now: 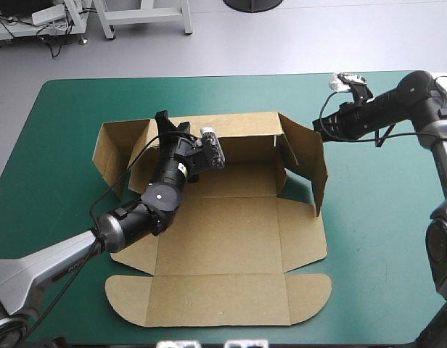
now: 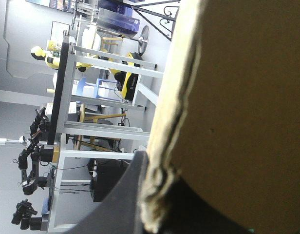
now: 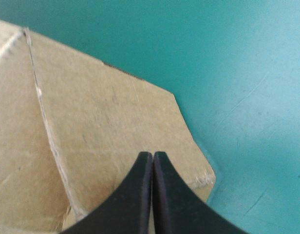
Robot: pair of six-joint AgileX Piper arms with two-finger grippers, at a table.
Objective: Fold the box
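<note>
The box [image 1: 231, 239] lies at mid-bench [image 1: 64, 109] on the teal-green cover, part raised: back wall [image 1: 238, 138] upright, right side wall [image 1: 307, 156] leaning outward, left side wall [image 1: 118, 148] leaning outward, lid [image 1: 216, 301] flat toward the near edge. The sheet's long axis runs from far edge to near edge; the back wall runs across it, left to right. The left end effector [image 1: 165, 122] sits on the top edge of the back wall near its left end; in its wrist view one black finger [image 2: 123, 195] lies against the board's raw edge with brown board filling the other side, so it is judged clamped on the box. The right end effector [image 3: 152, 155] is closed with nothing between its fingers, its tip over the outer face of the right side wall at that wall's far end. From it the box lies inward, toward the bench's middle. Judgement: the right arm is nearer that wall and would press it inward, while the leaning left wall falls to the left arm
</note>
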